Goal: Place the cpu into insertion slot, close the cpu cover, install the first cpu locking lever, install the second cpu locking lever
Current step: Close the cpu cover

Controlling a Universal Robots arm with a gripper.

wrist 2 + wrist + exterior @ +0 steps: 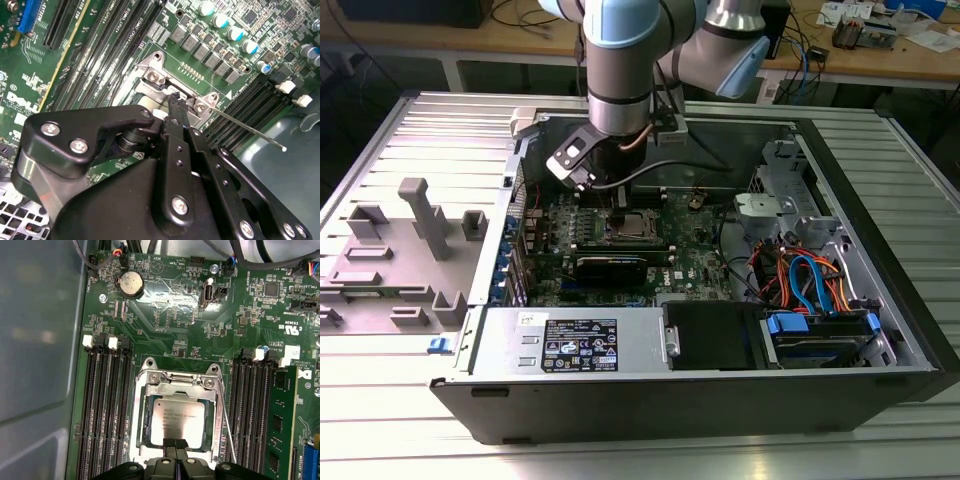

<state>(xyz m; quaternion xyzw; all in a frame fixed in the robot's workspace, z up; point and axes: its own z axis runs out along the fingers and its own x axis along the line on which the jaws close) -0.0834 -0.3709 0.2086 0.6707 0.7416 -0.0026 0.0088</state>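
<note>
Dull silver-grey square cpu [175, 416] in dark silver-rimmed insertion slot [148, 430], thin silver cpu cover [136, 425] lowered.
Black gripper [175, 443] clenched at 1 cover edge.

Open computer case [670, 405] lying on a slatted metal counter [440, 130], green board [700, 250] exposed. Robot arm [620, 60] above it, tool [620, 205] directly over the cpu [632, 228]. Grey fixture [420, 215] at the exterior view's left.
</note>
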